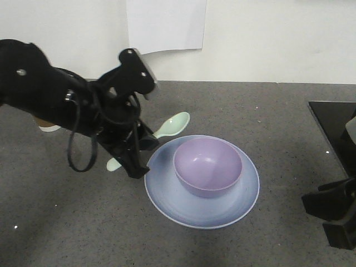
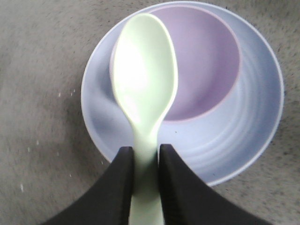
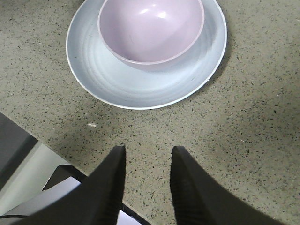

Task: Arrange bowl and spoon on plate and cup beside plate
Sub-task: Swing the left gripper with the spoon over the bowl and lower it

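The pale green spoon (image 2: 145, 75) is clamped by its handle in my shut left gripper (image 2: 144, 149). Its scoop hangs over the left side of the lavender bowl (image 2: 206, 61), raised off the table. The bowl stands on the pale blue plate (image 2: 253, 117), toward its back. In the front view the spoon (image 1: 175, 123) juts out left of the plate (image 1: 167, 194), held by the left gripper (image 1: 139, 147). The cup (image 1: 49, 127) is mostly hidden behind the left arm at far left. My right gripper (image 3: 147, 149) is open and holds nothing, raised over the table near the plate (image 3: 140, 84).
A white sheet (image 1: 166, 25) hangs on the back wall. A black flat block (image 1: 334, 119) lies at the right edge of the table. In the right wrist view the table's edge and a pale surface (image 3: 28, 173) show at lower left.
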